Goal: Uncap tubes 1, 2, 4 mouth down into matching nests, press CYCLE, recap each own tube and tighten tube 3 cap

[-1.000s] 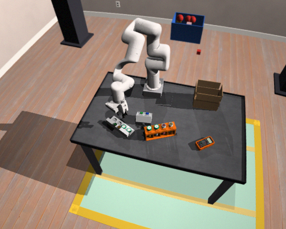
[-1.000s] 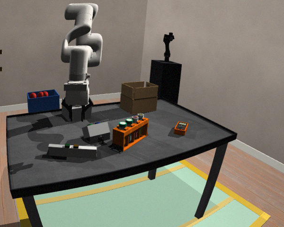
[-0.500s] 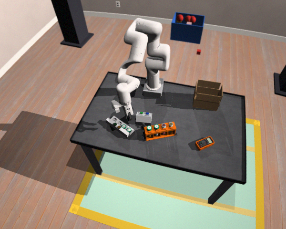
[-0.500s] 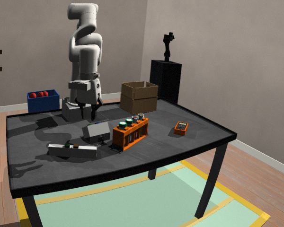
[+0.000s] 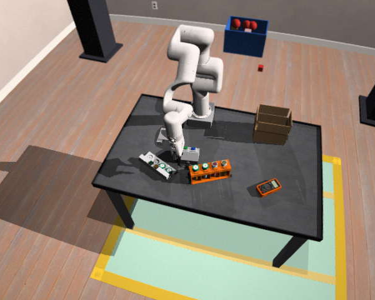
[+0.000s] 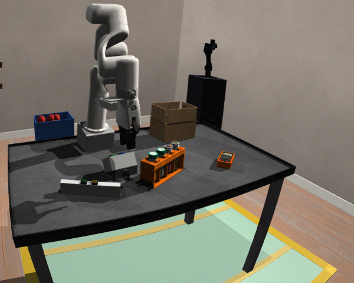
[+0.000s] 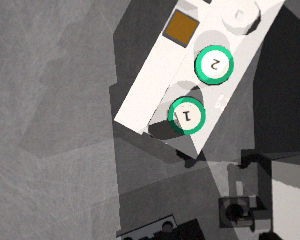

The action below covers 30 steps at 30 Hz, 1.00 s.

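Observation:
The orange tube rack (image 5: 209, 171) stands at the table's front. Its two tubes on the left of the top view carry green caps (image 5: 194, 167); the two on the right (image 5: 224, 162) stand open. The white cap tray (image 5: 157, 165) lies left of the rack. In the wrist view, green-ringed caps marked 1 (image 7: 187, 115) and 2 (image 7: 214, 64) sit in its nests, next to an amber lamp (image 7: 180, 27). The grey key housing (image 5: 190, 154) has a green key (image 5: 185, 148) and a blue key (image 5: 192, 149). My gripper (image 5: 178, 158) hangs between tray and housing, part open and empty; it also shows in the exterior view (image 6: 128, 142).
A cardboard box (image 5: 272, 124) stands at the table's back right. An orange multimeter (image 5: 268, 187) lies right of the rack. The arm's base (image 5: 200, 117) is at the back edge. A blue bin (image 5: 245, 35) stands on the floor behind.

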Motion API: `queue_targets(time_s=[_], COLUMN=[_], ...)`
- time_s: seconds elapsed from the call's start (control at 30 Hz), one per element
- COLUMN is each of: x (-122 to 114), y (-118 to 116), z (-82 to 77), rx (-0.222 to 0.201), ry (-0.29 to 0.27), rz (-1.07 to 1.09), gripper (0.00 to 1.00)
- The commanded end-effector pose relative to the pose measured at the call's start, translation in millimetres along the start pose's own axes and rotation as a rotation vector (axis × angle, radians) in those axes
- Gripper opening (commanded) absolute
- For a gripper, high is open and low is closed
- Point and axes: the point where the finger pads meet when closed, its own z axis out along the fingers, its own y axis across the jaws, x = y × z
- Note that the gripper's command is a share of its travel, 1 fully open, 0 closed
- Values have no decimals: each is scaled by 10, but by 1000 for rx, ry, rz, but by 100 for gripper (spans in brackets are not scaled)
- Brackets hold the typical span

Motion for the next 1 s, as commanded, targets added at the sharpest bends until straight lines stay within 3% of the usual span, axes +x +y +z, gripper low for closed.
queue_targets(time_s=[0.0, 0.07, 0.13, 0.43, 0.7, 0.97], x=[-235, -235, -398, -934, -934, -919], y=[-71, -71, -106, -221, -221, -217], z=[5, 5, 16, 51, 51, 291], rx=[-6, -6, -4, -4, -4, -4], ry=[60, 60, 65, 65, 65, 65], rz=[272, 272, 389, 389, 389, 389], gripper=[46, 46, 46, 46, 46, 46])
